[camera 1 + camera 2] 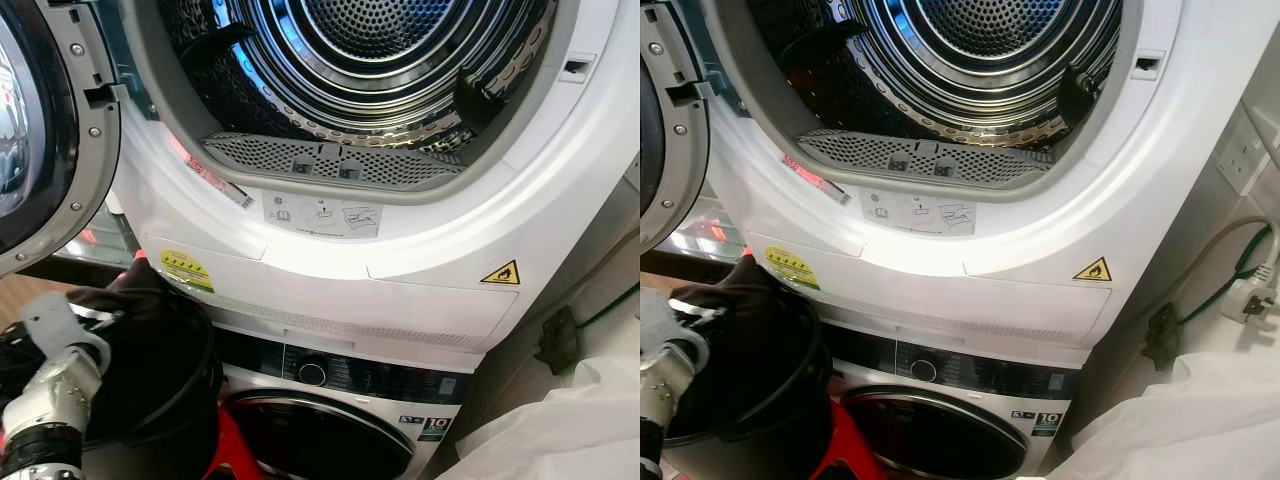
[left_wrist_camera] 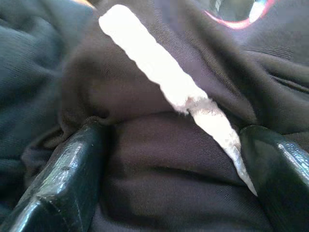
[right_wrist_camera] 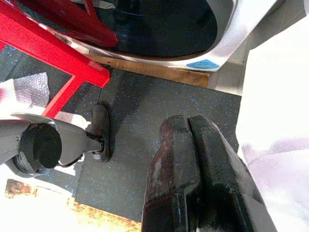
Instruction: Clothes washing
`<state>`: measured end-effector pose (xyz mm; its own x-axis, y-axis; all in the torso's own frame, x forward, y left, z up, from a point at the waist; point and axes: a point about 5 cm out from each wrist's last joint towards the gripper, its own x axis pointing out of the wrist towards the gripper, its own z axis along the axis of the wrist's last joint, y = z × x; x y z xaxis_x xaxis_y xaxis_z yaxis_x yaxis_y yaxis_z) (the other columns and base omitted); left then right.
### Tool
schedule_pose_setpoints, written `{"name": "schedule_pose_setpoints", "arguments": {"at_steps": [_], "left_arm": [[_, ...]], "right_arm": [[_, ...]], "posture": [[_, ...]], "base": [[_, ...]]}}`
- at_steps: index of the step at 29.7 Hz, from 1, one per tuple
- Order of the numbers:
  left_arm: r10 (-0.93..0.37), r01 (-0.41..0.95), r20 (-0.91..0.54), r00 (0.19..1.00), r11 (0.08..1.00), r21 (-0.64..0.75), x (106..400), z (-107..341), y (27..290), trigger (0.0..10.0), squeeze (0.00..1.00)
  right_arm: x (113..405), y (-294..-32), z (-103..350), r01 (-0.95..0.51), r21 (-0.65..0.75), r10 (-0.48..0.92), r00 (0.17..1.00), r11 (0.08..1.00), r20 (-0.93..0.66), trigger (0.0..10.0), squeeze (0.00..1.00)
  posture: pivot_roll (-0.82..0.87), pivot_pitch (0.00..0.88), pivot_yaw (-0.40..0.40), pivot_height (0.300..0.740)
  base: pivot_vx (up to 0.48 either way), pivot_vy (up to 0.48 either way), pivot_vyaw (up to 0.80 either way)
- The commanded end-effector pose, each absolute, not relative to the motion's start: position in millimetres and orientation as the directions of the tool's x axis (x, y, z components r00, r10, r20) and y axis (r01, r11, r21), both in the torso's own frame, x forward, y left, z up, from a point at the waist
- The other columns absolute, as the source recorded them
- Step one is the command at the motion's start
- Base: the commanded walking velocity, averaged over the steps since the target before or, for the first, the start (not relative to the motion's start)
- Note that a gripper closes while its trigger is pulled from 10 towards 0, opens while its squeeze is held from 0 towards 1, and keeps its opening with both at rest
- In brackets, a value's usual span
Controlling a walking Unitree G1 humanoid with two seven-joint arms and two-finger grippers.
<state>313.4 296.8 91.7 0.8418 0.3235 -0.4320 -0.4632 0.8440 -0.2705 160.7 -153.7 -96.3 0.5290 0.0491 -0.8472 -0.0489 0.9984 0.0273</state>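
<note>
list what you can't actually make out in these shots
- Black bucket: its contents under the dark garment, which covers them.
- Left gripper: fingers spread on the cloth; an actual pinch is unclear, folds hide the tips.
- Washer door: cut off by the bottom edge.
- Dryer instruction sticker: print too small.

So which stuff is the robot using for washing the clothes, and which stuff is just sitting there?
For the washing:
- dark clothes, which the left gripper has its open fingers around
- black basket holding them
- open dryer drum on top
- washer underneath, door shut

Just sitting there:
- white plug and green cable
- red stool
- right gripper, shut, idle near the floor
</note>
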Motion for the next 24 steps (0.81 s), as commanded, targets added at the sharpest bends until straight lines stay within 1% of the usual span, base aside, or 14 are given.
{"name": "schedule_pose_setpoints", "arguments": {"at_steps": [1, 13, 14, 16, 17, 18, 24], "left_arm": [[0.206, -0.416, -0.559, 0.803, 0.866, -0.279, 310.8, 65.6, 273.0, 10.0, 0.00], [0.180, -0.397, -0.572, 0.800, 0.874, -0.279, 311.5, 64.0, 271.4, 10.0, 0.00], [0.118, -0.335, -0.564, 0.817, 0.893, -0.299, 312.3, 59.5, 252.2, 0.0, 0.00], [0.026, -0.249, -0.552, 0.833, 0.909, -0.334, 312.0, 54.4, 224.8, 0.0, 0.00], [0.026, -0.249, -0.552, 0.833, 0.909, -0.334, 312.0, 54.4, 224.8, 0.0, 0.00], [-0.008, -0.226, -0.554, 0.832, 0.908, -0.353, 311.0, 51.7, 215.0, 0.0, 0.00], [-0.038, -0.215, -0.532, 0.846, 0.888, -0.405, 310.4, 51.9, 205.6, 0.0, 0.00]], "right_arm": [[160.8, -152.5, -96.2, -0.050, 0.025, 0.048, 0.534, 0.998, -0.844, 10.0, 0.00], [160.7, -152.4, -96.3, -0.050, 0.024, 0.047, 0.534, 0.998, -0.844, 10.0, 0.00], [161.0, -150.2, -96.2, -0.052, 0.027, 0.050, 0.535, 0.998, -0.843, 10.0, 0.00], [160.8, -147.4, -96.3, -0.053, 0.031, 0.055, 0.536, 0.998, -0.843, 10.0, 0.00], [160.8, -147.4, -96.3, -0.053, 0.031, 0.055, 0.536, 0.998, -0.843, 10.0, 0.00], [160.0, -146.7, -96.6, -0.052, 0.033, 0.056, 0.534, 0.998, -0.843, 10.0, 0.00], [160.2, -149.1, -96.5, -0.044, 0.032, 0.050, 0.535, 0.999, -0.843, 10.0, 0.00]], "posture": [[0.12, 0.000, 0.041, 0.740], [0.12, 0.000, 0.041, 0.740], [0.11, 0.000, 0.058, 0.740], [0.11, 0.000, 0.058, 0.740], [0.11, 0.000, 0.058, 0.740], [0.11, 0.000, 0.059, 0.740], [0.11, 0.000, 0.053, 0.740]], "base": [[0.000, 0.000, 0.00], [0.000, 0.000, 0.00], [0.000, 0.000, 0.00], [0.000, 0.000, 0.00], [0.000, 0.000, 0.00], [0.000, 0.000, 0.00], [0.000, 0.000, 0.00]]}}
